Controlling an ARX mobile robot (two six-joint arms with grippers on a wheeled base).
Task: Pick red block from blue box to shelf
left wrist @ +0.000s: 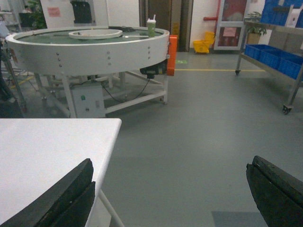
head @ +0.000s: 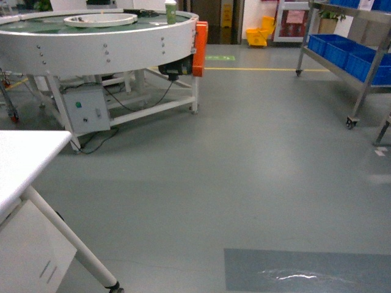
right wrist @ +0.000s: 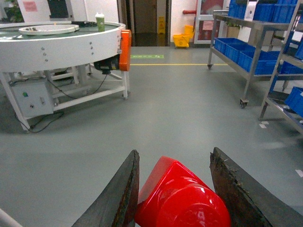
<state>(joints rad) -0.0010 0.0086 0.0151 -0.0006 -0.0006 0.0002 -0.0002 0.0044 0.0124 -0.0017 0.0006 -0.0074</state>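
Red block (right wrist: 182,198): glossy, smooth plastic, between the right gripper's (right wrist: 182,189) jaws.
Right finger pads (right wrist: 236,189): matt black, worn and rough along the edges.
Left finger pads (left wrist: 61,198): matt black, faintly grained.
Shelf (right wrist: 251,52): brushed metal posts, beyond the jaws to the right.
Crates (right wrist: 236,49): blue plastic.
Floor (head: 244,159): smooth grey, faintly sheened.

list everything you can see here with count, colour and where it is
red block: one, red, between the right claw's fingers
shelves: two, steel, right side, on castors
crates: several, dark blue, on the shelf tiers
conveyor table: one, white, round-edged, far left
cup: one, green, on the conveyor
mop bucket: one, yellow, far wall
white table: one, near left
left claw: open, empty
right claw: shut on the block
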